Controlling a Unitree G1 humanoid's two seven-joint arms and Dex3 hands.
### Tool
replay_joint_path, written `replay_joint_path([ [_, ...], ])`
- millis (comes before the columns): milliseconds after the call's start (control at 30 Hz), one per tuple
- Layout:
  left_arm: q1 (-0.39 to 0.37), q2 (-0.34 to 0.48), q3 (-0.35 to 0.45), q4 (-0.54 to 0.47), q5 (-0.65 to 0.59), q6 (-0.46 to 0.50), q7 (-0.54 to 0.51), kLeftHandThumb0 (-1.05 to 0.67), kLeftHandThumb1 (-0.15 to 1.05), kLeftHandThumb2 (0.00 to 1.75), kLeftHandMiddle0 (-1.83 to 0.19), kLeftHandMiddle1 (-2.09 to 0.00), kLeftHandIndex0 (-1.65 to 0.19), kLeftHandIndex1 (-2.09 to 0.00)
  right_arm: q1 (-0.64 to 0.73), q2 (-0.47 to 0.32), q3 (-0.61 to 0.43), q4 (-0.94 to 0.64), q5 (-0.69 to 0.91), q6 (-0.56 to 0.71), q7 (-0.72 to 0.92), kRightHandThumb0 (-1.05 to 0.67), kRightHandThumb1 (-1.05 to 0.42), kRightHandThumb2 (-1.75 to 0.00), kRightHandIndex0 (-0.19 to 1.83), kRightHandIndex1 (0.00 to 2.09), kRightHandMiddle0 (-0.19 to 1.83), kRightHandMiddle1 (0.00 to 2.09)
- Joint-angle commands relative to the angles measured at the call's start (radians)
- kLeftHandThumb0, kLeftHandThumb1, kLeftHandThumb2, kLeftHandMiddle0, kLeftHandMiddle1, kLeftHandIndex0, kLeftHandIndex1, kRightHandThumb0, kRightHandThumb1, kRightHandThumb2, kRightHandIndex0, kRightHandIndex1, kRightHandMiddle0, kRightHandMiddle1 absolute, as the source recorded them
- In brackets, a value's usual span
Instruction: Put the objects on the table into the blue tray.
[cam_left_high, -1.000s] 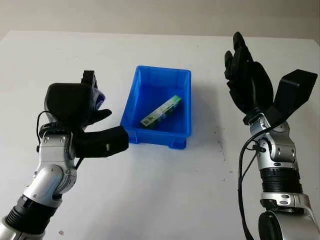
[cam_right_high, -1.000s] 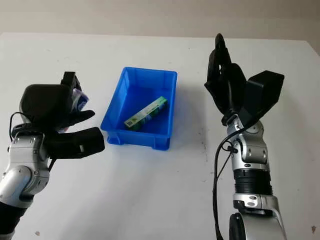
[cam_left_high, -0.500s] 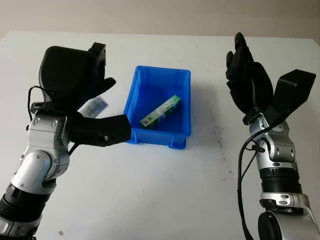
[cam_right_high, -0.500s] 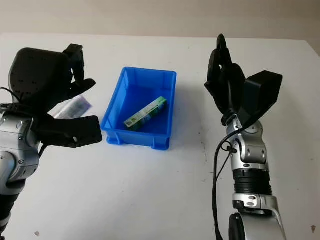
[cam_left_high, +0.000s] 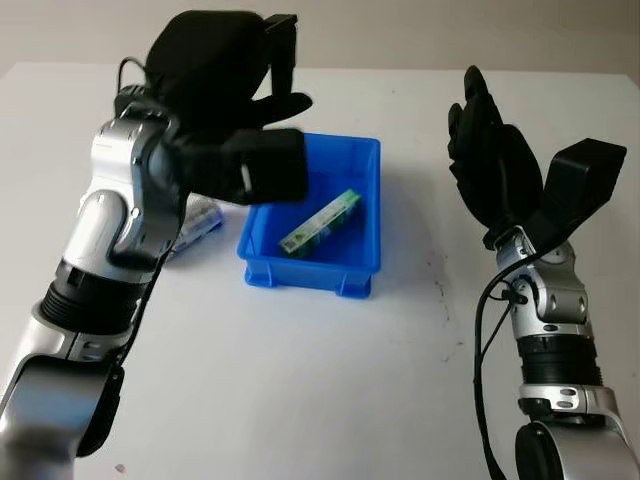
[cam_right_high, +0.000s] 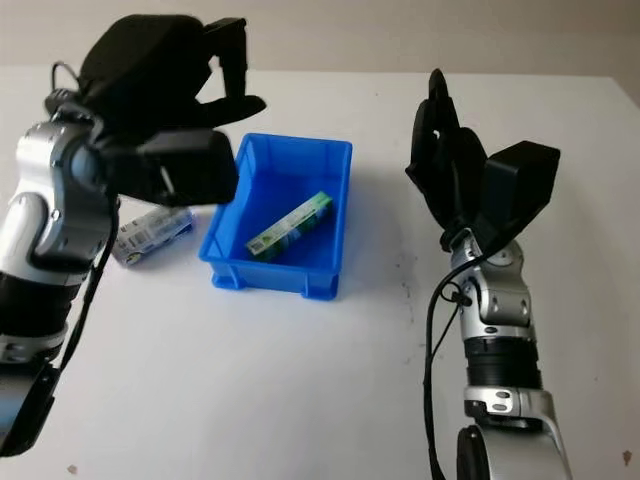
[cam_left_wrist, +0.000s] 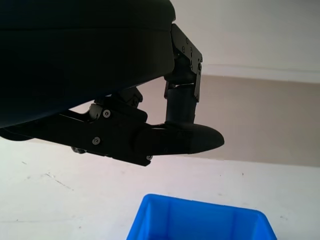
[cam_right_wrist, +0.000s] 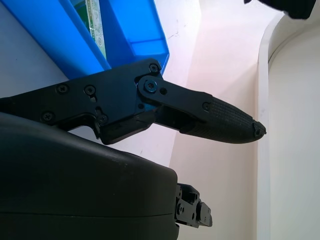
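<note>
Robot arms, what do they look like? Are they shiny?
Yes! Both arms are shiny silver metal with black ribbed rings at the joints. Thin black cables loop beside them. The left hand and right hand are chunky matte black shells with three thick fingers and small screws.

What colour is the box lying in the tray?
Green with white print; the box in the blue tray shows best from the left eye view.

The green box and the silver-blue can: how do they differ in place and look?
The green box lies inside the blue tray; the silver-blue can lies on the white table, left of the tray. The box is long and slim; the can looks shorter and wider. Neither is held.
</note>
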Motion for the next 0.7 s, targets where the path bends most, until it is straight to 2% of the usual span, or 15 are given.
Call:
replay_joint_path([
  [0,-0.031,0.007,-0.016,0.018,0.015,-0.005,0.019,-0.47,1.05,0.39,-0.71,-2.09,-0.16,-2.09,0.012,0.005,-0.002,-0.021,0.003,-0.008,-0.002,-0.77,-1.05,-0.75,-0.19,0.0,-0.19,0.0],
  [33,-0.027,0.013,-0.018,0.023,0.021,-0.011,0.034,-0.46,1.05,0.38,-0.68,-2.09,-0.15,-2.09,0.012,0.004,-0.002,-0.021,0.002,-0.008,-0.002,-0.77,-1.05,-0.75,-0.19,0.0,-0.19,0.0],
  [67,-0.021,0.016,-0.018,0.026,0.026,-0.007,0.043,-0.45,1.05,0.37,-0.68,-2.09,0.02,-2.04,0.013,0.003,-0.003,-0.021,0.004,-0.006,-0.001,-0.77,-1.05,-0.75,-0.19,0.0,-0.19,0.0],
  [167,0.008,0.029,-0.016,0.046,0.047,0.008,0.085,-0.45,1.05,0.36,-0.83,-2.09,-0.23,-2.09,0.01,0.0,-0.005,-0.007,0.007,-0.012,0.009,-0.77,-1.05,-0.75,-0.19,0.0,-0.19,0.0],
  [200,0.016,0.035,-0.015,0.053,0.048,0.003,0.099,-0.45,1.05,0.35,-0.86,-2.09,-0.37,-2.09,0.01,0.0,-0.005,-0.004,0.008,-0.015,0.011,-0.77,-1.05,-0.75,-0.19,0.0,-0.19,0.0],
  [267,0.036,0.057,-0.007,0.073,0.039,-0.018,0.127,-0.45,1.05,0.33,-0.86,-2.09,-0.42,-2.09,0.007,0.002,-0.005,0.004,0.009,-0.019,0.014,-0.77,-1.05,-0.76,-0.19,0.0,-0.19,0.0],
  [333,0.054,0.084,0.012,0.094,0.009,-0.047,0.141,-0.46,1.05,0.29,-0.66,-2.09,-0.23,-2.08,0.004,0.002,-0.004,0.01,0.008,-0.024,0.019,-0.77,-1.05,-0.76,-0.19,0.0,-0.19,0.0],
  [433,0.074,0.128,0.045,0.119,-0.039,-0.069,0.137,-0.49,1.05,0.24,-0.42,-2.09,-0.11,-2.05,0.001,0.004,-0.002,0.015,0.005,-0.028,0.018,-0.77,-1.05,-0.76,-0.19,0.0,-0.19,0.0],
  [467,0.083,0.143,0.051,0.115,-0.04,-0.052,0.122,-0.54,1.05,0.23,-0.32,-1.76,-0.1,-1.75,0.0,0.005,-0.002,0.015,0.005,-0.026,0.016,-0.76,-1.05,-0.76,-0.19,0.0,-0.19,0.0],
  [500,0.091,0.16,0.055,0.108,-0.04,-0.036,0.104,-0.57,1.05,0.23,-0.34,-1.26,-0.11,-1.39,0.0,0.005,-0.001,0.013,0.003,-0.023,0.012,-0.76,-1.05,-0.76,-0.19,0.0,-0.19,0.0],
  [567,0.103,0.178,0.057,0.089,-0.036,-0.002,0.073,-0.66,1.05,0.23,-0.45,-0.51,-0.22,-0.78,0.001,0.005,0.0,0.009,0.001,-0.019,0.009,-0.76,-1.05,-0.76,-0.19,0.0,-0.19,0.0],
  [633,0.125,0.201,0.048,0.036,-0.006,0.063,0.002,-0.73,1.05,0.24,-0.42,-0.26,-0.19,-0.47,0.0,0.005,0.0,0.013,0.0,-0.026,0.01,-0.77,-1.05,-0.76,-0.19,0.0,-0.19,0.0],
  [667,0.144,0.217,0.045,0.002,0.013,0.094,-0.035,-0.81,1.05,0.26,-0.35,-0.17,-0.1,-0.33,-0.001,0.004,0.0,0.017,0.001,-0.029,0.013,-0.77,-1.05,-0.76,-0.19,0.0,-0.19,0.0],
])
